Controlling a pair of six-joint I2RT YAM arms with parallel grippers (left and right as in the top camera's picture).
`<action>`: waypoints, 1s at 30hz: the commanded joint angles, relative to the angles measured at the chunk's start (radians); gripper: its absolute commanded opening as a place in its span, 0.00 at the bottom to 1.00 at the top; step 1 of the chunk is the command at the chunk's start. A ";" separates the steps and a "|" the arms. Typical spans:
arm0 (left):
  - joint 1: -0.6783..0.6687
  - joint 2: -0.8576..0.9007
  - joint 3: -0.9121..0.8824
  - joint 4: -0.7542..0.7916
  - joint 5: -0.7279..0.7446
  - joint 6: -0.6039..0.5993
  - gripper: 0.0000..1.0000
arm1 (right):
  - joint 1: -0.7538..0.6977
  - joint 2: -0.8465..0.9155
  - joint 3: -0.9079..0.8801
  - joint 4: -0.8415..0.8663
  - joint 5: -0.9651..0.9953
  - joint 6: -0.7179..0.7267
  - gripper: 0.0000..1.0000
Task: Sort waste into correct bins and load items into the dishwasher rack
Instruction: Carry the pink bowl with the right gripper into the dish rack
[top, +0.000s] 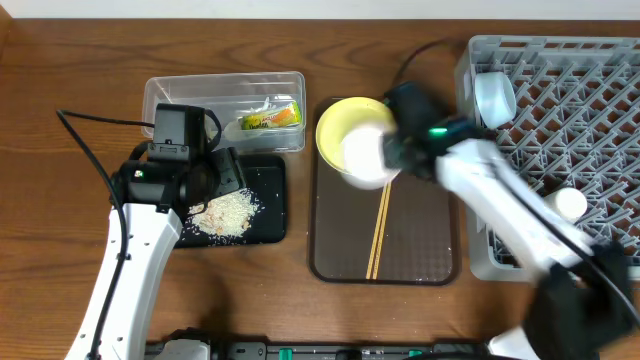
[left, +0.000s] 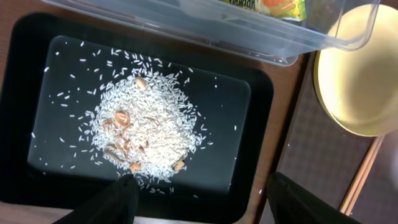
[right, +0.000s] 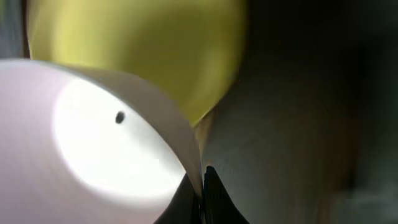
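Note:
My right gripper (top: 385, 152) is shut on the rim of the white bowl (top: 366, 153) and holds it over the yellow plate (top: 340, 125); the right wrist view shows the bowl (right: 93, 143) pinched between the fingers (right: 202, 193) with the plate (right: 137, 43) behind. My left gripper (left: 199, 199) is open and empty above the black tray (left: 249, 155), close to the rice heap (left: 149, 127). The rice (top: 226, 213) lies in the black tray (top: 270, 190). The green-and-orange wrapper (top: 270, 117) lies in the clear tub (top: 165, 92). Chopsticks (top: 379, 230) lie on the brown tray (top: 430, 250). The grey rack (top: 590, 110) holds a light blue bowl (top: 494, 97) and a white cup (top: 570, 204).
The right arm stretches from the front right across the rack's left edge. The left arm rises from the front left, its cable looping over the table. The tub's corner (left: 292, 50) and the plate's rim (left: 354, 74) show in the left wrist view.

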 joint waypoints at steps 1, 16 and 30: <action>0.004 0.003 -0.006 -0.002 -0.012 -0.013 0.69 | -0.092 -0.120 0.014 0.072 0.301 -0.117 0.01; 0.004 0.003 -0.006 -0.002 -0.012 -0.013 0.69 | -0.439 -0.044 0.014 0.653 0.663 -0.607 0.01; 0.004 0.003 -0.006 -0.002 -0.012 -0.013 0.69 | -0.526 0.235 0.014 1.101 0.867 -0.946 0.01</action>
